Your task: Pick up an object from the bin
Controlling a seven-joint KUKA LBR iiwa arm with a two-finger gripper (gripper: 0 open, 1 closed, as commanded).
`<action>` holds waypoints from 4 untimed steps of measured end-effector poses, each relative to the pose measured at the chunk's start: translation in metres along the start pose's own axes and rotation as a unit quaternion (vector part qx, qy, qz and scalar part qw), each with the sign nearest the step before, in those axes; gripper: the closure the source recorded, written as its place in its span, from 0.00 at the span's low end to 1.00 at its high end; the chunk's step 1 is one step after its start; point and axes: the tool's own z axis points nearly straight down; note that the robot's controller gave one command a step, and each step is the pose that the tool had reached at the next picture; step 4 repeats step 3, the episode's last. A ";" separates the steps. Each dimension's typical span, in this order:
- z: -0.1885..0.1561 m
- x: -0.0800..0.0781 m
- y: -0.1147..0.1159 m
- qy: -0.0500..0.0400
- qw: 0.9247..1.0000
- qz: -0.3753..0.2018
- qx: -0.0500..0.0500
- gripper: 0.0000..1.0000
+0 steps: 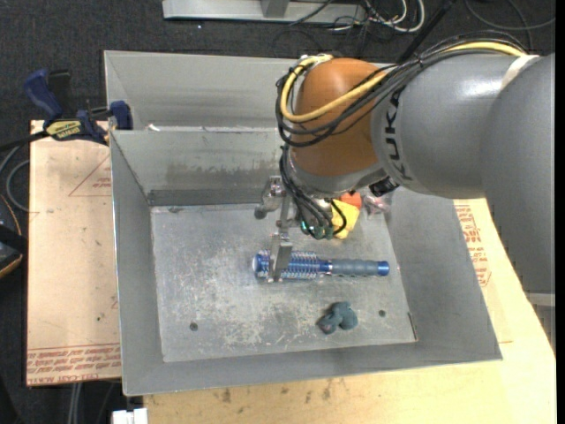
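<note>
Your hand [280,265] is down at the head end of the blue bristle brush [340,268] lying mid-floor in the bin [203,299], spread or pinching I can't tell; looks light, stiff, slick plastic, so grip across the head.

- Grey metal bin [199,281], floor scuffed and speckled.
- Arm [468,117] comes in from the right, w/ orange cover [331,126] and yellow cables [291,95] at the wrist, over the bin's back-centre.
- Gripper [281,268] is down near the floor, at the left end of a blue brush [340,268].
- Brush lies flat approx. mid-bin: bristle end left, smooth handle pointing right.
- Small dark blue-grey lump [338,317] near the front, right of centre, apart from the brush.
- Yellow-orange thing [350,212] behind the wrist, partly hidden; can't tell what it is.
</note>
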 end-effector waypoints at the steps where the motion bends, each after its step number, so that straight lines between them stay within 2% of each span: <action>1: 0.071 0.027 -0.089 -0.003 0.993 -0.119 0.001 0.00; 2: 0.071 0.027 -0.087 -0.003 0.993 -0.120 0.000 1.00; 3: -0.116 0.013 -0.057 -0.009 0.991 -0.136 0.001 1.00; 4: -0.116 0.013 -0.057 -0.009 0.991 -0.136 0.001 1.00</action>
